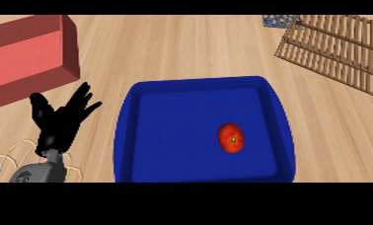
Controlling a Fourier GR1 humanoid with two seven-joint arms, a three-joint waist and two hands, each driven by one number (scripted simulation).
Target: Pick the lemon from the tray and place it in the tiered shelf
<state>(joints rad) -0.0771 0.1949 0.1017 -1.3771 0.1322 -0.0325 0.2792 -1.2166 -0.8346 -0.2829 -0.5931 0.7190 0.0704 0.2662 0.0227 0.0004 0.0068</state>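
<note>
Fingers (86, 95) of the left hand (62, 118) are spread straight and point up toward one o'clock, with the thumb splayed out toward eleven; they hold nothing and touch nothing, and the hand rests upright above its grey forearm (42, 172) at the view's eight o'clock, just left of the blue tray (125, 135). Only this one hand shows; the right hand is out of view. Inside the tray, toward its four o'clock part and nearer the right wall than the left, lies the one piece of fruit (232, 138). It is red-orange rather than yellow, glossy, and oval, with a small darker mark at about its middle that may be a stem scar; by its colour it looks more like a tomato than a lemon. Its long axis runs roughly from twelve to six o'clock, tipped only slightly, and it lies flat on the tray's floor, apart from every wall. Which end is the stem end I cannot tell. At the scene's one to two o'clock stands a slatted wooden shelf (331, 46), set at an angle and well apart from the tray, with a small dark patterned thing (280, 20) just beside its upper left corner. At ten o'clock sits a red box (36, 56) on the wooden counter (175, 46).
</note>
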